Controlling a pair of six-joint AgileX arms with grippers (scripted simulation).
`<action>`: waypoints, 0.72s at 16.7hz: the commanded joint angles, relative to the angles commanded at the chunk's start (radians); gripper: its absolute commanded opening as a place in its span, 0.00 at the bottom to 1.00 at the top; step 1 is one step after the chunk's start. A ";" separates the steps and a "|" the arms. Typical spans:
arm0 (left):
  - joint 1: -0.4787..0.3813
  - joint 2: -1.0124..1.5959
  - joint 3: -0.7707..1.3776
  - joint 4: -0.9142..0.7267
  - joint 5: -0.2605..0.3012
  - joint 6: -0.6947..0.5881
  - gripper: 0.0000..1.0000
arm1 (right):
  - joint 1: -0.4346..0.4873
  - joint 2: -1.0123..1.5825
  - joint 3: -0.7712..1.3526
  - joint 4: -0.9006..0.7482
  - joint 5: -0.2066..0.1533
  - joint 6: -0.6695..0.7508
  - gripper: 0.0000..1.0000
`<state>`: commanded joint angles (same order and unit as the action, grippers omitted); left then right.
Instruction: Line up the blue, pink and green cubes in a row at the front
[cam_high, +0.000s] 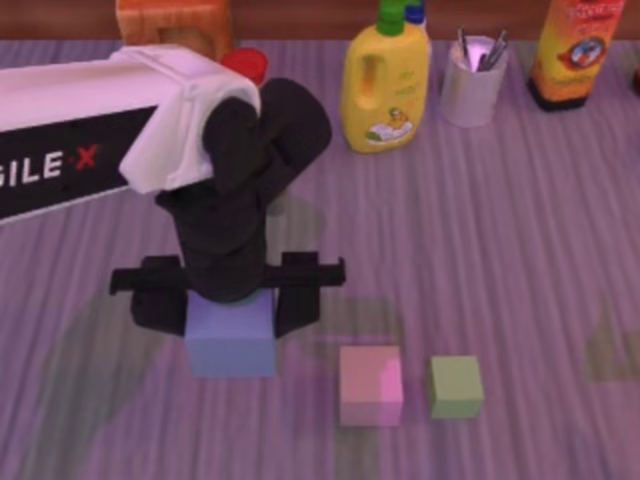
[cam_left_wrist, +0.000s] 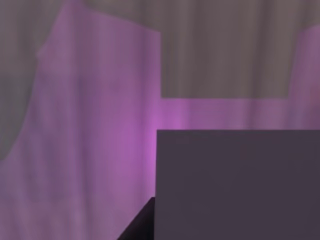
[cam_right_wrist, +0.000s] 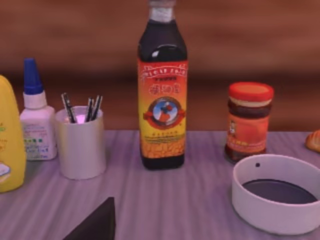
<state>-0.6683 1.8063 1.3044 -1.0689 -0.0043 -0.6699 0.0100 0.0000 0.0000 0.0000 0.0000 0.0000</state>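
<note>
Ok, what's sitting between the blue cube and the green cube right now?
The pink cube sits between the blue cube and the green cube, apart from both with bare table on either side. This shows in the top view; the left claw holds the blue one.

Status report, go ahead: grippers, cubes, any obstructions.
Left gripper closed, holding blue cube. Right arm out of top view. Pink cube, green cube in row, right of blue. Nothing between.

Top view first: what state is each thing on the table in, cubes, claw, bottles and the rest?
Blue cube: held in air, between left claw fingers.
Pink cube: resting free, beside blue.
Green cube: resting free, right of pink.
Yellow bottle: upright, capped.
Sauce bottle: upright, capped.
Jar: lidded.
Cup: holding pens.
</note>
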 joint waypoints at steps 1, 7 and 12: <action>0.000 0.007 -0.017 0.023 0.000 0.000 0.00 | 0.000 0.000 0.000 0.000 0.000 0.000 1.00; -0.005 0.073 -0.157 0.237 0.001 -0.004 0.00 | 0.000 0.000 0.000 0.000 0.000 0.000 1.00; -0.006 0.081 -0.171 0.256 0.001 -0.005 0.00 | 0.000 0.000 0.000 0.000 0.000 0.000 1.00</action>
<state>-0.6748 1.8870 1.1329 -0.8125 -0.0036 -0.6746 0.0100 0.0000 0.0000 0.0000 0.0000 0.0000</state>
